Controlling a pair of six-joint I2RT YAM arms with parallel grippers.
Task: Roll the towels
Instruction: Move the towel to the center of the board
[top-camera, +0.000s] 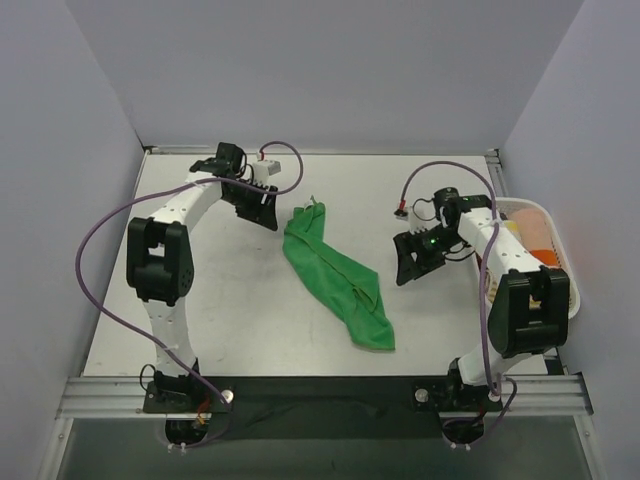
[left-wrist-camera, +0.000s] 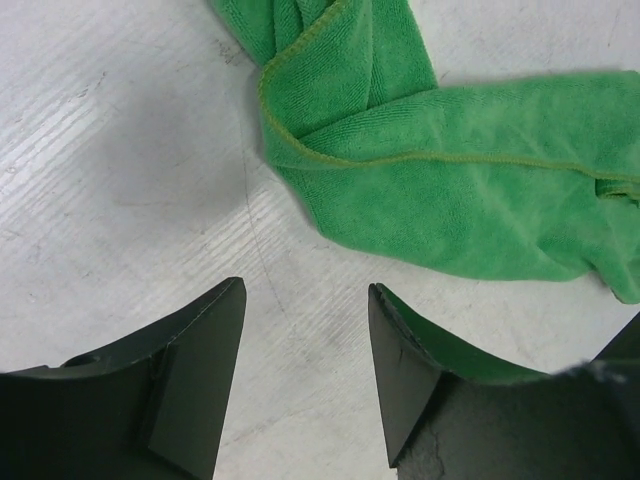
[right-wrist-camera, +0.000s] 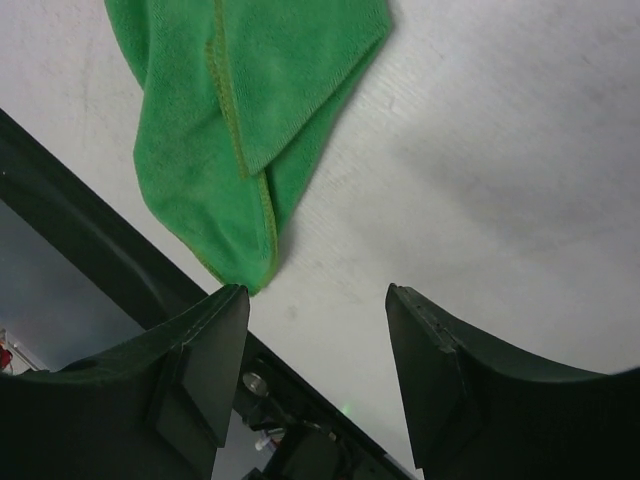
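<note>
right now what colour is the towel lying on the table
The towel is bright green, its stitched hem a yellower green; clearest in the left wrist view.

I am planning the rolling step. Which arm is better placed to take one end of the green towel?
Probably left: the left end effector, open, sits close to the far end of the green towel; the right end effector stands farther off, beside its middle.
</note>
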